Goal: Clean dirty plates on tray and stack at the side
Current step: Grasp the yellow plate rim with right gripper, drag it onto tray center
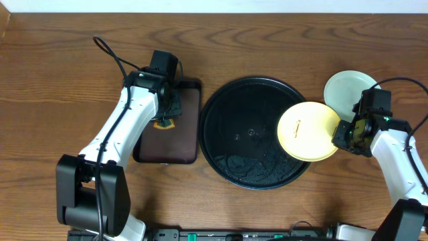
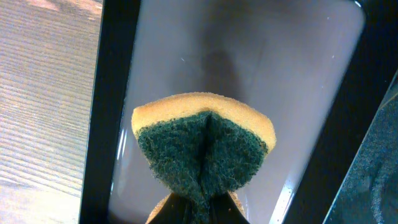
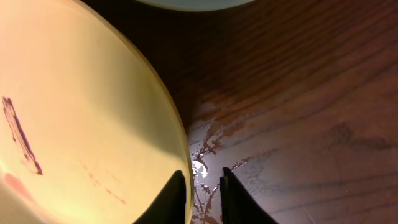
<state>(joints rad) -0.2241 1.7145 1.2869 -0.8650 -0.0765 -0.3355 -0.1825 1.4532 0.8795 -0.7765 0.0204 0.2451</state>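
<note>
My right gripper (image 1: pixel 342 134) (image 3: pixel 204 186) is closing on the right rim of the pale yellow plate (image 1: pixel 307 130) (image 3: pixel 74 112). The plate lies over the right edge of the round black tray (image 1: pixel 227 127). The plate carries a dark reddish smear (image 3: pixel 18 134). A pale mint plate (image 1: pixel 351 90) lies on the table right of the tray, and its edge shows in the right wrist view (image 3: pixel 193 3). I cannot tell whether another plate lies under it. My left gripper (image 1: pixel 164 120) (image 2: pixel 202 211) is shut on a yellow-and-green sponge (image 2: pixel 202 143).
The sponge hangs over a dark brown rectangular tray (image 1: pixel 174 144) (image 2: pixel 249 56) left of the black tray. The black tray's floor is wet in front. Wet streaks mark the wood below my right gripper (image 3: pixel 211 140).
</note>
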